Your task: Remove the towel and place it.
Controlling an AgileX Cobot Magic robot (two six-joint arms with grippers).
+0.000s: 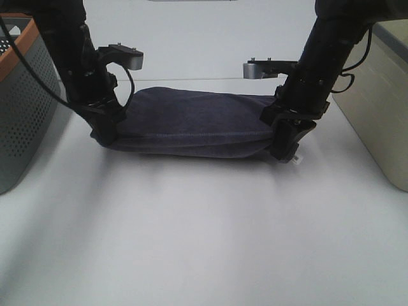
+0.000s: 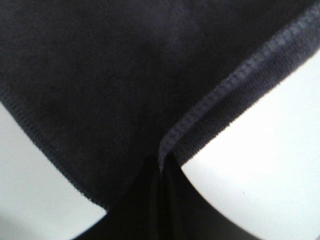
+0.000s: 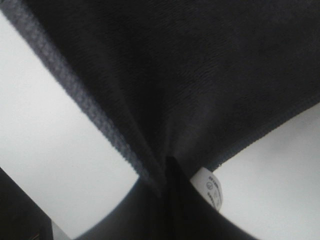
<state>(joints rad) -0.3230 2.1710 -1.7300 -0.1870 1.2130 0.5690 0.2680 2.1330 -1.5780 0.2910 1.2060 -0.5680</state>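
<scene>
A dark navy towel point(image 1: 191, 121) is stretched between my two grippers over the white table point(image 1: 204, 229). My left gripper point(image 1: 105, 135) is shut on the towel's left end, and the left wrist view shows its hemmed edge point(image 2: 225, 95) pinched between the jaws. My right gripper point(image 1: 284, 148) is shut on the right end, where the right wrist view shows the cloth point(image 3: 200, 75) and its white care label point(image 3: 211, 189). The towel sags slightly in the middle, close to the table.
A grey perforated basket with an orange rim point(image 1: 22, 95) stands at the left edge. A beige bin point(image 1: 382, 102) stands at the right edge. Open white table lies in front of the towel.
</scene>
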